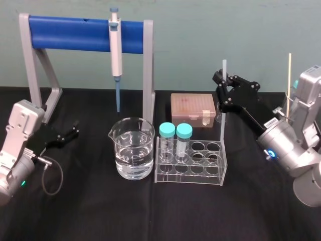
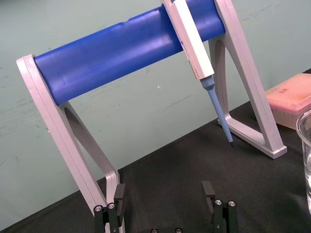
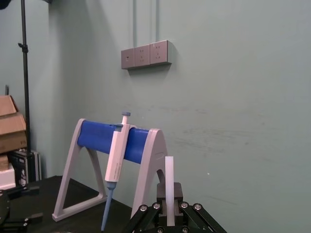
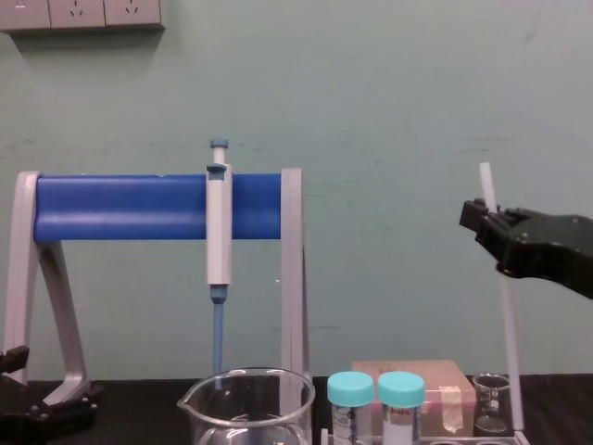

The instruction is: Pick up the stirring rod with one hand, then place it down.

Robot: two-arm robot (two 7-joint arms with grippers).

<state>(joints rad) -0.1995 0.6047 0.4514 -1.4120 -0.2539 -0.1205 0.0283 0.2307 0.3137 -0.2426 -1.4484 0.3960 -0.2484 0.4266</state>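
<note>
Chest view: stirring rod [image 4: 509,352] near-upright over black table [image 4: 139,410], green wall [image 4: 398,111] behind.

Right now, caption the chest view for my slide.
Right gripper grips the stirring rod nearly upright, right of the pipette hanging on its blue stand.

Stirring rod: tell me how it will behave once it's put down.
Gripped near its top by the right end effector, the stirring rod hangs straight with no bend, so probably stiff. Thin and smooth, it likely topples if released upright, then rolls. Left end effector sits parked, open.
</note>
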